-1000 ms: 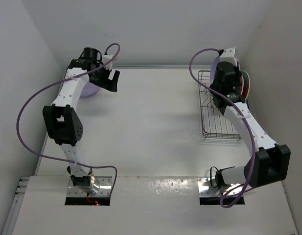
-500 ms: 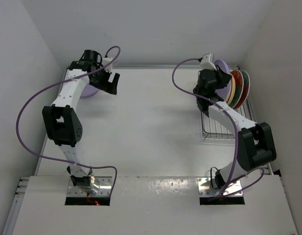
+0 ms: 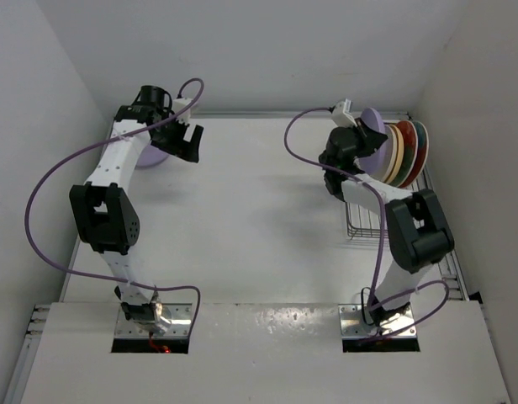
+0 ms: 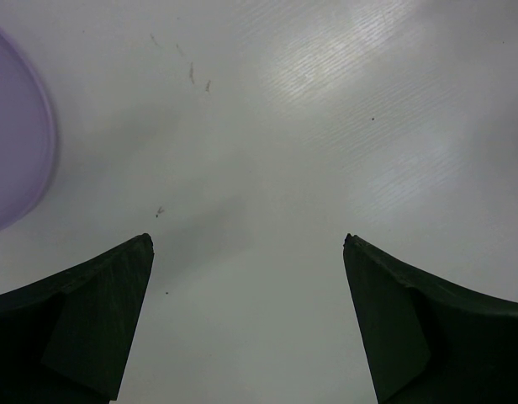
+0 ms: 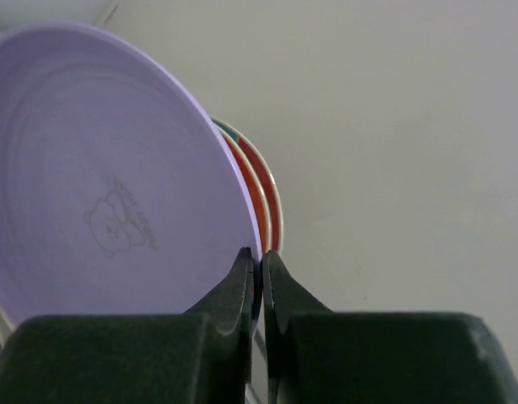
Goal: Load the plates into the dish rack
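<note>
The right arm has folded in over the dish rack (image 3: pixel 364 220) since a second ago. At far left, a lilac plate (image 3: pixel 155 156) lies on the desk (image 3: pixel 259 210) beside the wide-open, empty left hand (image 3: pixel 190 140). The right hand (image 5: pixel 257 257) pinches the rim of a second lilac plate (image 5: pixel 108 194), held upright just beside the racked yellow-orange plate (image 3: pixel 395 160) and red plates (image 3: pixel 410 145).

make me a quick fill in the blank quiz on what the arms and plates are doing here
1. The right end effector is shut on the rim of a round plate whose colour is ____.
2. The left end effector hangs over the white table with its jaws ____.
3. A second round lilac plate lies flat on the table beside the ____ arm.
4. The grey metal wire dish rack sits on the table's ____ side.

Missing words: lilac; open; left; right
</note>
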Tool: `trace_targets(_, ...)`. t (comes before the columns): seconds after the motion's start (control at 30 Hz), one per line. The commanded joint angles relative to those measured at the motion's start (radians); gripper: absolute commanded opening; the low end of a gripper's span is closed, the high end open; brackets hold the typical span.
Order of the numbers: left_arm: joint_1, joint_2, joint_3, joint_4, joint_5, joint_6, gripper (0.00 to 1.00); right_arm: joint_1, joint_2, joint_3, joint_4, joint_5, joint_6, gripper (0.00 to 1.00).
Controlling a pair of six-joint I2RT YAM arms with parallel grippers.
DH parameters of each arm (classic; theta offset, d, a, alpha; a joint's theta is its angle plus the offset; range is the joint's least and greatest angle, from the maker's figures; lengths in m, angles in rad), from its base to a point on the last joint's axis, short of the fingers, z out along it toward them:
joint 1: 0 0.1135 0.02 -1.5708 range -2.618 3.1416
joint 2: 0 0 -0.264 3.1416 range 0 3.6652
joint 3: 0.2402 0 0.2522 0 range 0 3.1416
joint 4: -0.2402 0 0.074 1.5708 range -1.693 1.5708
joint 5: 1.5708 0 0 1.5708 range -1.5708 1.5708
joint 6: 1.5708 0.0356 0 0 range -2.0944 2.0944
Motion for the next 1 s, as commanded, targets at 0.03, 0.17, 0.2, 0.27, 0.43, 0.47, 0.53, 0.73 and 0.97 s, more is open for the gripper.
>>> trace_targets(0.03, 0.009, -0.051, -0.007, 0.011, 0.026, 0.009, 1.0, 0.02, 0.156, 0.02, 0.491, 0.074, -0.337, 0.0)
trace_targets(0.17, 0.009, -0.061, -0.007, 0.001, 0.026, 0.009, 1.0, 0.017, 0.273, 0.145, 0.814, 0.089, -0.716, 0.0)
trace_targets(0.2, 0.009, -0.061, -0.007, 0.001, 0.026, 0.009, 1.0, 0.017, 0.269, 0.154, 0.812, 0.089, -0.692, 0.0)
trace_targets(0.27, 0.009, -0.061, -0.007, 0.001, 0.026, 0.009, 1.0, 0.023, 0.238, 0.163, 0.812, 0.09, -0.672, 0.0)
trace_targets(0.43, 0.018, -0.061, -0.007, 0.001, 0.026, 0.009, 1.0, 0.031, 0.215, 0.195, 0.811, 0.049, -0.725, 0.0)
trace_targets(0.47, 0.018, -0.061, -0.007, 0.001, 0.026, 0.018, 1.0, 0.033, 0.21, 0.191, 0.812, 0.032, -0.736, 0.0)
trace_targets(0.53, 0.018, -0.061, -0.007, 0.001, 0.026, 0.018, 1.0, 0.03, 0.164, 0.159, 0.812, 0.025, -0.73, 0.0)
trace_targets(0.73, 0.018, -0.061, 0.002, 0.001, 0.026, 0.018, 1.0, 0.02, 0.094, 0.099, 0.809, -0.002, -0.719, 0.0)
trace_targets(0.97, 0.018, -0.061, 0.002, -0.008, 0.036, 0.018, 1.0, 0.028, 0.155, 0.071, 0.809, 0.034, -0.661, 0.0)
